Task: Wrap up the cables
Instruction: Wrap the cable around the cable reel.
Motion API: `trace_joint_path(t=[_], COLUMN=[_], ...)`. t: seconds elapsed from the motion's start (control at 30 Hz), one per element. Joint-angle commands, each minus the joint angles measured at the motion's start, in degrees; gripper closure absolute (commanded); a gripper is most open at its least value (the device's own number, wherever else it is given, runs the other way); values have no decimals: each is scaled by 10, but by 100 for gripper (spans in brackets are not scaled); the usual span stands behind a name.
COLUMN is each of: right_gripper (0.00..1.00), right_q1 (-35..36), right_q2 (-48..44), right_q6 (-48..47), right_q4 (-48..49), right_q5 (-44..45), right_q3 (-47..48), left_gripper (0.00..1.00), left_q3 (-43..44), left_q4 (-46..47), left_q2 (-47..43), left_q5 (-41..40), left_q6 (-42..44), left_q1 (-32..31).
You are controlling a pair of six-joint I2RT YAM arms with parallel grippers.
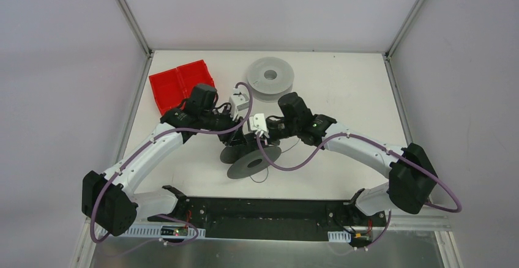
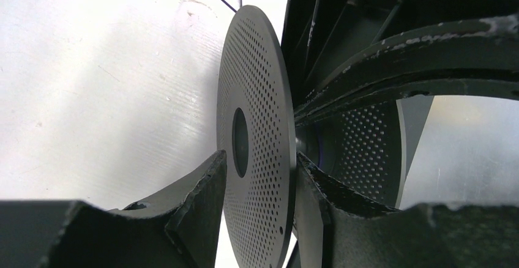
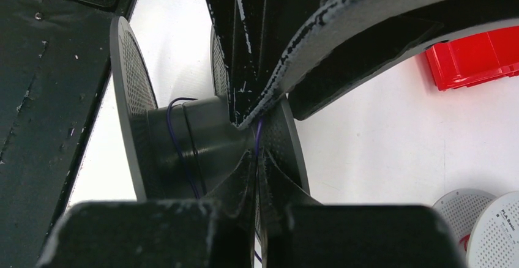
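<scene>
1. By my judgement the wrapping is only just starting: the cable (image 3: 176, 134) is showing a turn or two around the hub of the dark spool (image 1: 252, 161), and most of the hub is lying bare
2. The right gripper (image 3: 260, 182) is pinching the cable between fully closed fingers, close to the hub and between the two flanges
3. The left gripper (image 2: 260, 173) is closing on the dark spool, its fingers still part open around one perforated flange
4. Loose cable is trailing in thin curls on the table (image 1: 349, 90) just beside the spool, so most of the winding is waiting to be done
5. The arms are covering the spool's middle in the top view, so the amount of loose cable and the place of its free end are proving hard to make out
6. A pale spool (image 1: 270, 77) and red bins (image 1: 180, 84) are sitting well apart from the work
</scene>
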Motion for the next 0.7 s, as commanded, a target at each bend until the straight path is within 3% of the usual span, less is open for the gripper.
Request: trace_joint_path(t=[0.0,0.37,0.47,0.6,0.67], right_gripper=[100,100,100,100,100], right_q1=[3,8,9,10,9], right_q2=[1,9,8,-1,-8], right_q6=[16,27,37,63,73], right_q4=[25,28,42,87,102], right_q5=[-26,-24,-21,-10,-6], right_q3=[15,16,8,-10,-20], left_gripper=[60,65,74,100,100], left_q3=[-4,-10,-10,-15,-19], left_q4=[28,32,33,32,32], left_q2=[-16,-21,-15,-23,-30], left_q5=[-12,-44,-54,-80,-87], left_q6=[-9,-15,-17,-19,-17], left_q1=[-8,-18,-26,-35,-37])
